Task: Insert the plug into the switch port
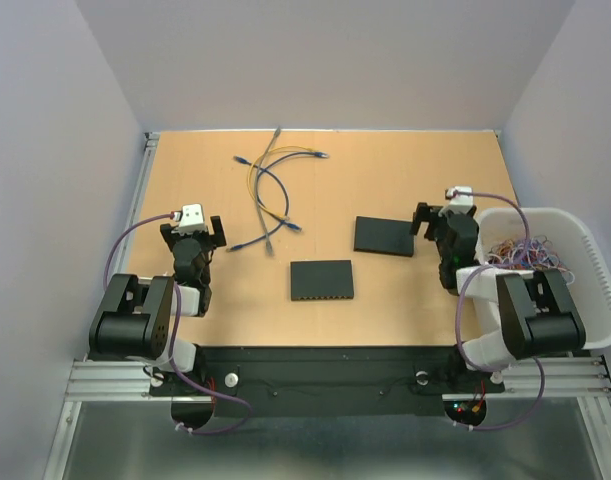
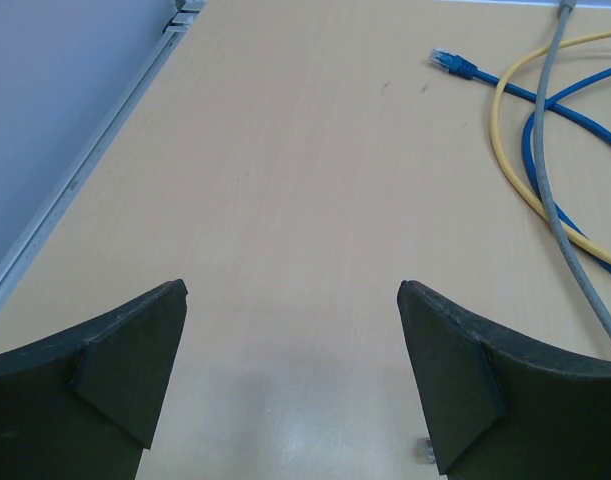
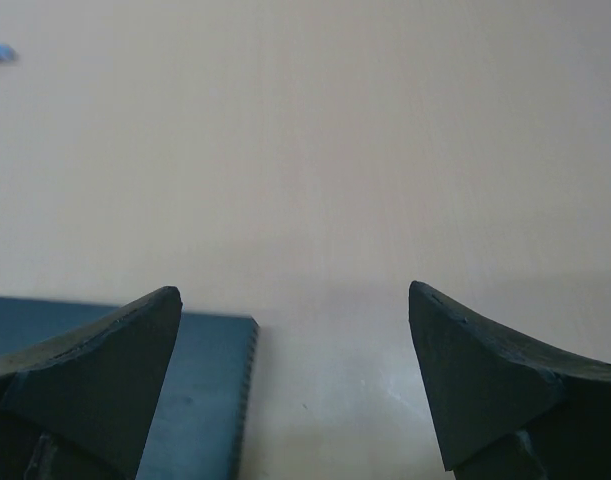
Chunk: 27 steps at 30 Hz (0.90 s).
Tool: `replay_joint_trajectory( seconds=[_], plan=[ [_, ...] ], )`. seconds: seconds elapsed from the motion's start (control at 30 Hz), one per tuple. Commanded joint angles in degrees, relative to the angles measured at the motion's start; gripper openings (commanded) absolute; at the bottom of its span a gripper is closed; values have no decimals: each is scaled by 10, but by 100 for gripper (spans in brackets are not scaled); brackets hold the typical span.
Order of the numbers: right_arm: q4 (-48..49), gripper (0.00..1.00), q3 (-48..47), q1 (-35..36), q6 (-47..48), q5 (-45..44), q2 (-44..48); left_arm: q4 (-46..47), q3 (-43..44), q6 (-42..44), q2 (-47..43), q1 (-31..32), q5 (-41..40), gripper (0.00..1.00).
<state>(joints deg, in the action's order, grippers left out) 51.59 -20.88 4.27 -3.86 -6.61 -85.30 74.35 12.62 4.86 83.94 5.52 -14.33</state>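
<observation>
Step in hand: judged as the opening approach; no plug is gripped and neither switch has a cable in it.
Left gripper: released, jaws spread wide, nothing between them; the plug and cables lie ahead of the fingers, to the right.
Right gripper: released, jaws equally wide, holding nothing and touching nothing.
Blue plug: the task's thing; lies flat, well ahead of the left jaws and off to their right-hand side, at the end of a blue cable.
Other cables: a yellow cable and a grey cable cross the blue one, to the right of the left jaws.
Switch: black box just under and behind the right gripper's left finger; its toothed edge faces the gap between the jaws.
Second switch: between the two grippers, well apart from both.
Basket: behind the right gripper, holding spare cables.
Next move: judged, the right arm must advance and shift left, then close on the plug body, leaving the tip free and square to a port.
Risk: judged, the crossed cables may drag along.
</observation>
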Motion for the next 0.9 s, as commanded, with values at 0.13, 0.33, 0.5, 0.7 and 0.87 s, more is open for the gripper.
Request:
replay_joint_trajectory(
  seconds=[0.13,0.33,0.5,0.7,0.87],
  plan=[
    [-277,100,-183,183,69,-30,168,153,7,2,-4,1,-1,99],
    [-346,100,-256,250,-103,89,171,154,7,2,-4,1,-1,99],
    [-362,100,-327,250,-211,133,54,154,7,2,-4,1,-1,99],
    [-394,98,-426,302,-162,79,-72,153,7,2,-4,1,0,99],
    [-431,78,-559,315,-155,107,-221,153,7,3,-4,1,0,99]
  ],
)
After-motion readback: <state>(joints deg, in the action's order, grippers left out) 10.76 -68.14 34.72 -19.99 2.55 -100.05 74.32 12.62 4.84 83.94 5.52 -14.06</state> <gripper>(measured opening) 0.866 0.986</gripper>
